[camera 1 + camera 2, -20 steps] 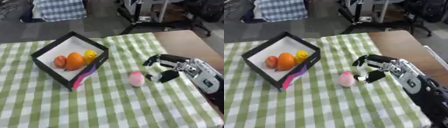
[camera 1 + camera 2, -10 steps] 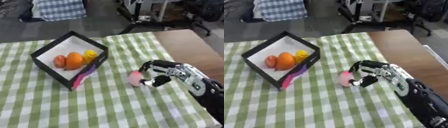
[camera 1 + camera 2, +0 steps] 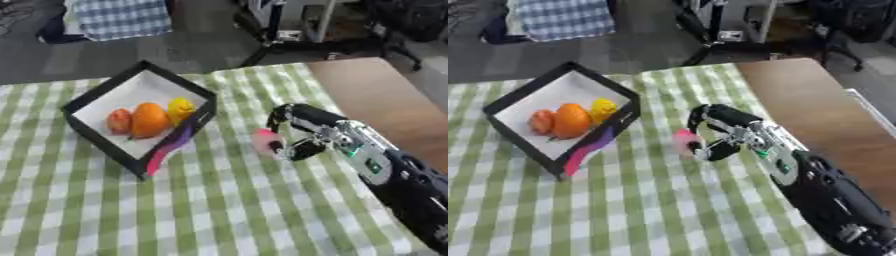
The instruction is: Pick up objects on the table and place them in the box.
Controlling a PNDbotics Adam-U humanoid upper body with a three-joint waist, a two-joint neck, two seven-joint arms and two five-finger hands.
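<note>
Pink object (image 3: 264,139) blurred and half hidden, pinched by right hand (image 3: 296,134) curled round it, box (image 3: 96,100) at nine o'clock, fruit (image 3: 149,119) inside

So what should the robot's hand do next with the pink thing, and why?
Probably keep lifting it. The right hand has its fingers curled round the pink thing, which seems to be coming up off the checked cloth, beside the box, not in it.
</note>
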